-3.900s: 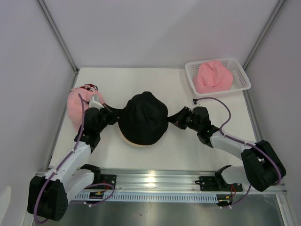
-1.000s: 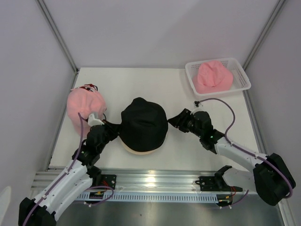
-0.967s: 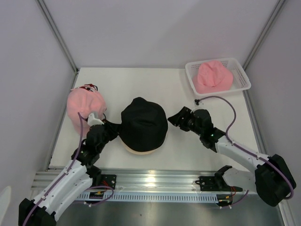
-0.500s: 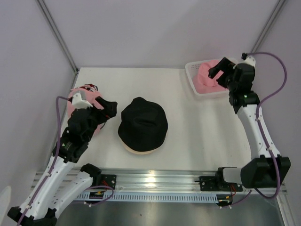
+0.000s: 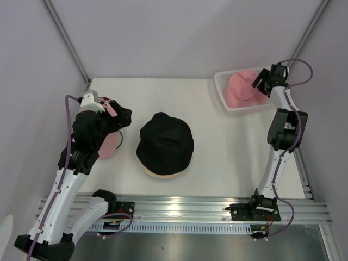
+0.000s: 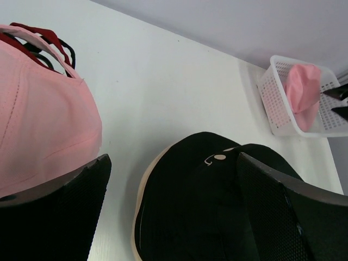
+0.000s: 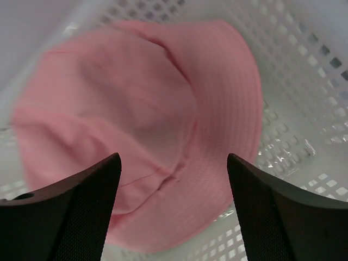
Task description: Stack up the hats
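Black bucket hat: sat crown up in the middle of the table, soft dents in its top, a small white logo on its side.
Tan bucket hat: lay under the black one, with only a pale rim showing along the near and left edge.
Pink cap: sat at the table's left, stitched panels up, near the black hat but apart from it.
Red cap: lay beneath the pink cap's far side, only red edges and dark straps showing.
Pink bucket hat: lay crumpled and creased in the white mesh basket, far right.
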